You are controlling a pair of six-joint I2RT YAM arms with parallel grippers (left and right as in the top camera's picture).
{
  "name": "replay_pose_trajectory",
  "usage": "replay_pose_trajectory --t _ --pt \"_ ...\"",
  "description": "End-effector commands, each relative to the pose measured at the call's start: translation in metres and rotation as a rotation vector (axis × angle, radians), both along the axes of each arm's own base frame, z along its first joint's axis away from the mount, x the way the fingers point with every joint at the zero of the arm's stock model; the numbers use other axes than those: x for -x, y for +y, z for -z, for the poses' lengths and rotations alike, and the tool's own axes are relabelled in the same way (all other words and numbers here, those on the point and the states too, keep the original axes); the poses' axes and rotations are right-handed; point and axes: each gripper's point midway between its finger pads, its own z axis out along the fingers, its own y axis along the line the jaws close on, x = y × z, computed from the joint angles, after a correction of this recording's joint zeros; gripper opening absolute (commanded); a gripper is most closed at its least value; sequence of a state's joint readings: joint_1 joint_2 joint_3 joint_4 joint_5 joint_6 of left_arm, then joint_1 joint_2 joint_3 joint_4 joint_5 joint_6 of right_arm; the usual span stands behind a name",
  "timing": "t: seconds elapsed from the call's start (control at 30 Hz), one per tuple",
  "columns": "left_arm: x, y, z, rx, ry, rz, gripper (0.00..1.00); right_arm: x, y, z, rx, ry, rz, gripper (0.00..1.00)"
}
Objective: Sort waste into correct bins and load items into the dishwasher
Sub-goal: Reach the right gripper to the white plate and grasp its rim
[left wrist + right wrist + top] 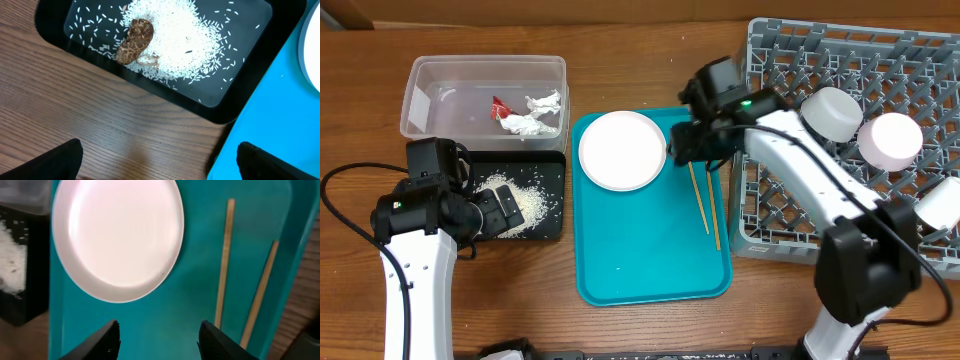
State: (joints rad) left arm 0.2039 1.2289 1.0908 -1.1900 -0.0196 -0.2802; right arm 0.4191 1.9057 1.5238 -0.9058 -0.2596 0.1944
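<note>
Left gripper (159, 156): fingers spread wide, one at each lower corner of the wrist view, nothing between them. It hovers over the wooden table (75, 115), just beside the near rim of the black tray (165, 97).

Black tray contents: loose rice (185, 40) in a broad scatter, densest at the middle. A brown food scrap (134, 41) lies on the left edge of the pile.

Clear tub (450, 75): sits behind the black tray. A red wrapper (500, 106) and crumpled tissue (538, 115) lie together at its right end.

Right gripper (159, 336): fingers parted and gripping nothing. It hangs above the teal tray (650, 260), between the plate (117, 235) and the chopsticks (224, 265).

Plate: flat on the far left part of the teal tray, empty.

Chopsticks: side by side along the tray's right side, slightly splayed and not touching the plate.

Dish rack (790, 200): grey lattice to the right of the teal tray. Two white bowls (835, 113) sit upside down in its far part, close together. A third white piece (942, 208) is cut off by the right frame edge, possibly the cup.
</note>
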Motion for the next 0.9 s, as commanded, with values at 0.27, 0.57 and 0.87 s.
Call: replay_pose_trajectory --t 0.27,0.57,0.87 --pt "0.000 0.002 -0.001 -0.006 -0.001 0.004 1.00 -0.017 0.014 0.059 0.000 0.095 0.150 0.47" --pt "0.000 0.002 -0.001 -0.006 -0.001 0.004 1.00 -0.022 0.017 0.078 -0.009 0.127 0.216 0.47" --pt "0.000 0.002 -0.001 -0.006 -0.001 0.005 1.00 -0.012 0.017 0.096 -0.006 0.205 0.256 0.31"
